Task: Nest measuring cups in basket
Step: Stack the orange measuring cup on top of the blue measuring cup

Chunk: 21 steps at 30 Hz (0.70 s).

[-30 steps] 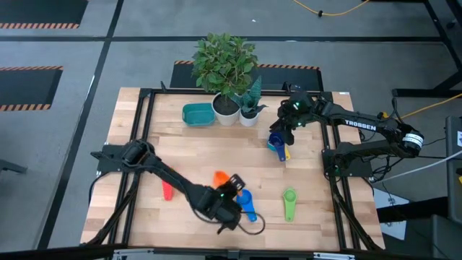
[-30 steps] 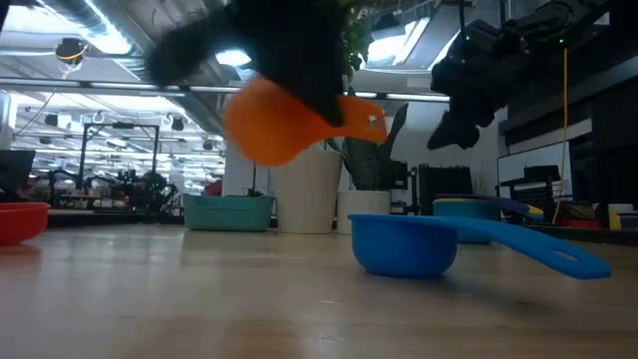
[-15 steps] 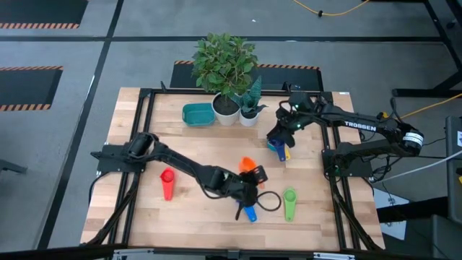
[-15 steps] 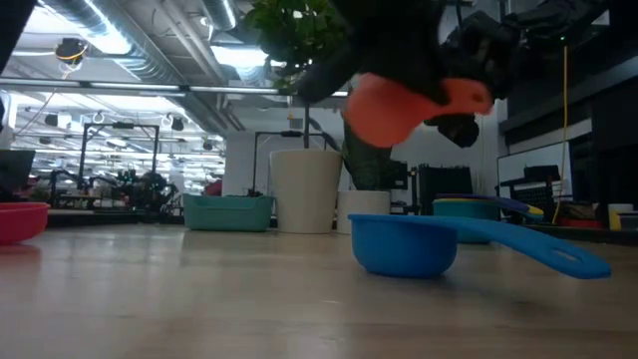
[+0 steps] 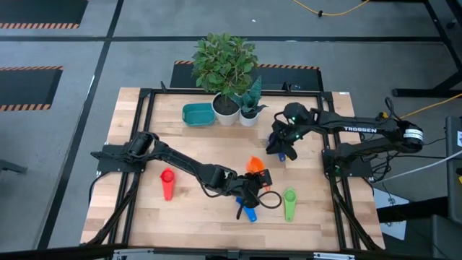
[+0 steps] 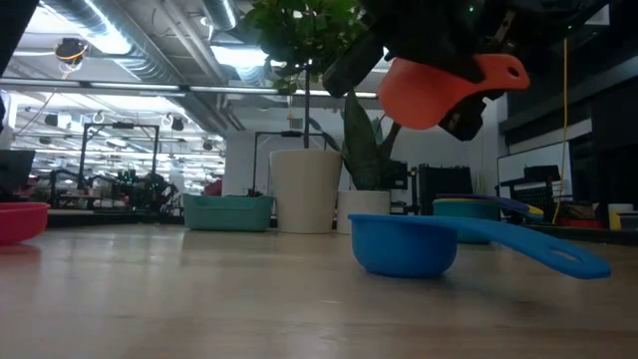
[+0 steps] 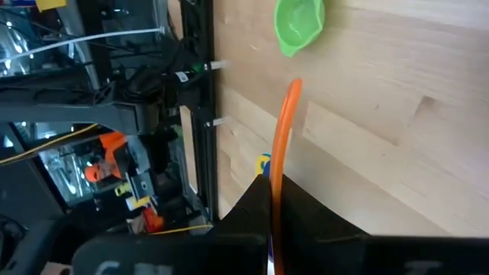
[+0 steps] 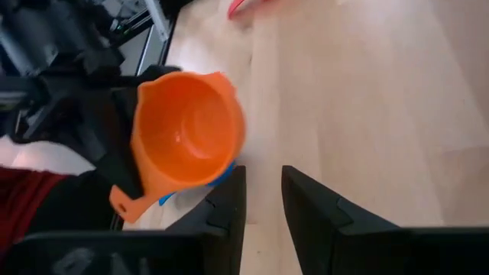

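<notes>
Basket (image 5: 197, 114) stood at the far edge of the table (image 5: 195, 148), touching nothing, with no cup in it. A white plant pot (image 5: 226, 110) stood just beside it on the right-arm side.

Left gripper (image 5: 253, 174) was well away from the basket, toward the near edge and off to the right-arm side. Its fingers were clamped on the flat handle of the orange cup (image 5: 253, 165). In the left wrist view the handle (image 7: 281, 153) showed edge-on, running out from between the fingers. The cup was carried clear above the wood; in the low view it hung high over the table with its bowl mouth tipped (image 6: 434, 90).

Blue cup (image 5: 248, 212) lay on the table farther from the basket than the left gripper, partly under it. The low view showed it upright with its handle out to one side (image 6: 404, 244).

Green cup (image 5: 289, 203) lay flat, about as far from the basket as the blue one but more to the right-arm side. Nothing touched it.

Red cup (image 5: 167, 179) lay alone, nearly straight toward the near edge from the basket.

Right gripper (image 5: 283, 148) hung beyond the plant pots from the basket, level with mid-table. Its fingers stood a little apart with bare wood showing between them and nothing gripped (image 8: 263, 172). Its wrist camera looked at the orange cup's open bowl (image 8: 187, 137).

A stack of cups (image 6: 477, 206), blue over yellow, sat on the table under that gripper. The count in it could not be told.
</notes>
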Available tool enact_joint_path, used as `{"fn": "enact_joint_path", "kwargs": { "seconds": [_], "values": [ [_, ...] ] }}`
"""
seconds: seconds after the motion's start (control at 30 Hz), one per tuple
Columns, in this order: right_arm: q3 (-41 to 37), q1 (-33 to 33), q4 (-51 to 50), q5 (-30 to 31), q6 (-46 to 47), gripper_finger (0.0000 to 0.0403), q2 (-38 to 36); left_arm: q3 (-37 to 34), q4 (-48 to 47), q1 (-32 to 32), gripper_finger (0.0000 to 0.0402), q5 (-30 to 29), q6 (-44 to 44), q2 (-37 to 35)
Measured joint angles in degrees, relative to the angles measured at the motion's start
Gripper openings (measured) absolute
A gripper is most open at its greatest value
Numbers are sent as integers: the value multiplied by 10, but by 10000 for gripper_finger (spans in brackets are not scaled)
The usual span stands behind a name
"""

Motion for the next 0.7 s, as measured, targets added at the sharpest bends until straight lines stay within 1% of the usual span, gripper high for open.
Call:
{"fn": "enact_joint_path", "kwargs": {
  "seconds": [0.1,0.2,0.3,0.4,0.7],
  "values": [
    [0,23,7,28,-1,90,0,0,10,-1,0,0,2,0],
    [0,45,12,67,-1,90,0,0,23,-1,0,0,34,0],
    [0,63,17,87,-2,90,0,0,47,-2,0,11,58,0],
    [0,78,23,87,-2,90,0,0,50,-1,0,26,60,0],
    [0,104,31,88,-12,90,0,0,49,-2,0,26,57,0]
  ]
}}
